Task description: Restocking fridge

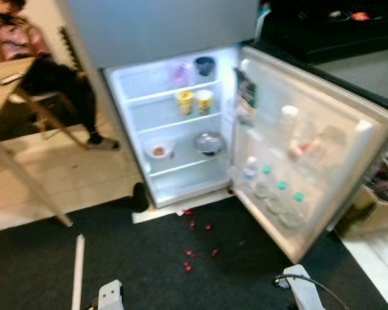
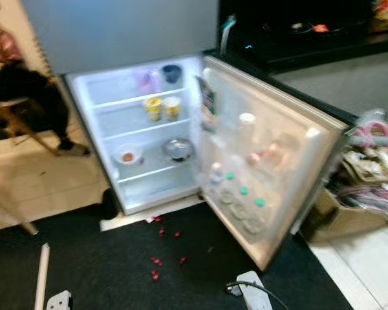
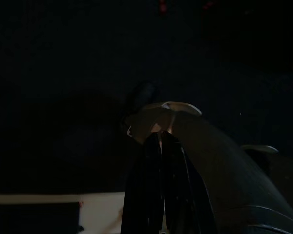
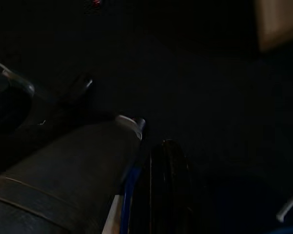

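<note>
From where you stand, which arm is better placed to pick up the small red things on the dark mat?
Left, probably. The small red things lie on the dark mat before the open fridge, left of the door, nearer the left arm than the right arm. The margin is small.

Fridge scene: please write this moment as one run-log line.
fridge: door open | shelves: two cups, bowl | red bits on dark mat | person seated left | arms idle
</note>
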### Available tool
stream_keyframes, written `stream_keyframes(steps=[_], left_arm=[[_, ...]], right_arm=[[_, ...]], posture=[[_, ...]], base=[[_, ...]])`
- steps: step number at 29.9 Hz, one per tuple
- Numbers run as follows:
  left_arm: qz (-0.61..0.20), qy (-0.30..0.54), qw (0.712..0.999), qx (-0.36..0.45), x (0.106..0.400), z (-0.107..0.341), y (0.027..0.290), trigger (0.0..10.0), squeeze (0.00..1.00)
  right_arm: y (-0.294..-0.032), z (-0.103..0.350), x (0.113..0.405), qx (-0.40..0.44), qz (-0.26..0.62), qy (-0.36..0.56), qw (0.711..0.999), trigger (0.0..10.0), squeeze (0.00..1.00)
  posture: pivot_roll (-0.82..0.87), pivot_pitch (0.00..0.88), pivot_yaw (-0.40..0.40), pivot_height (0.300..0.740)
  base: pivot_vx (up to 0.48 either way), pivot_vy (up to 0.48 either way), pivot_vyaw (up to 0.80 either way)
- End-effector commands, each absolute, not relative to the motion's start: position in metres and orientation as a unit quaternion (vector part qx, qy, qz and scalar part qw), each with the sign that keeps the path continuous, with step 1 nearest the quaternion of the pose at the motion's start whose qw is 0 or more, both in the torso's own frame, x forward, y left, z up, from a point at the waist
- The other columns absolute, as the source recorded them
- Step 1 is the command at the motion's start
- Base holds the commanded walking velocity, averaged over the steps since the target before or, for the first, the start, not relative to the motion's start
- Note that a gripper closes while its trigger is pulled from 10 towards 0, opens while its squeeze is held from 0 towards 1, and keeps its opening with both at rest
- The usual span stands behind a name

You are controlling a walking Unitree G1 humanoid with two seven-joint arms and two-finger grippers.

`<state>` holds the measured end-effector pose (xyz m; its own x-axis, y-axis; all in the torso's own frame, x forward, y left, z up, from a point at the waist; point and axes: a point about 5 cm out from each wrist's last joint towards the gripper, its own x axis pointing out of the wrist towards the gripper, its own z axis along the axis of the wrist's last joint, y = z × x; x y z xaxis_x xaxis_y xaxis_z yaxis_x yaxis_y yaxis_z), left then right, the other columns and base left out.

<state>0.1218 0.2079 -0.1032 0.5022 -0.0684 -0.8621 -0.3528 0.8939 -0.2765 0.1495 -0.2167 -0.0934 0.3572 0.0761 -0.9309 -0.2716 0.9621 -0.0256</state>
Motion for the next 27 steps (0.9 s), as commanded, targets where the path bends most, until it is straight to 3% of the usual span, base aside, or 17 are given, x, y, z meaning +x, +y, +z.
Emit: stream_keyframes(steps=[1,9,15,27], left_arm=[[0.084,0.486,0.842,-0.219,0.125,-0.102,0.207,10.0,0.00],[0.082,0.483,0.843,-0.222,0.128,-0.101,0.207,10.0,0.00],[0.074,0.484,0.845,-0.218,0.128,-0.101,0.206,10.0,0.00],[0.063,0.491,0.841,-0.217,0.125,-0.102,0.204,10.0,0.00]], right_arm=[[-0.215,-0.094,0.148,-0.087,0.107,0.555,0.820,10.0,0.00],[-0.217,-0.094,0.148,-0.090,0.093,0.554,0.822,10.0,0.00],[-0.219,-0.094,0.148,-0.086,0.078,0.554,0.825,10.0,0.00],[-0.227,-0.095,0.143,-0.122,0.057,0.575,0.807,10.0,0.00]], posture=[[-0.05,0.000,0.030,0.740],[-0.05,0.000,0.030,0.740],[-0.05,0.000,0.030,0.740],[-0.04,0.000,0.034,0.740]], base=[[0.000,0.000,0.77],[0.000,0.000,0.73],[0.000,0.000,0.00],[0.000,-0.480,0.00]])
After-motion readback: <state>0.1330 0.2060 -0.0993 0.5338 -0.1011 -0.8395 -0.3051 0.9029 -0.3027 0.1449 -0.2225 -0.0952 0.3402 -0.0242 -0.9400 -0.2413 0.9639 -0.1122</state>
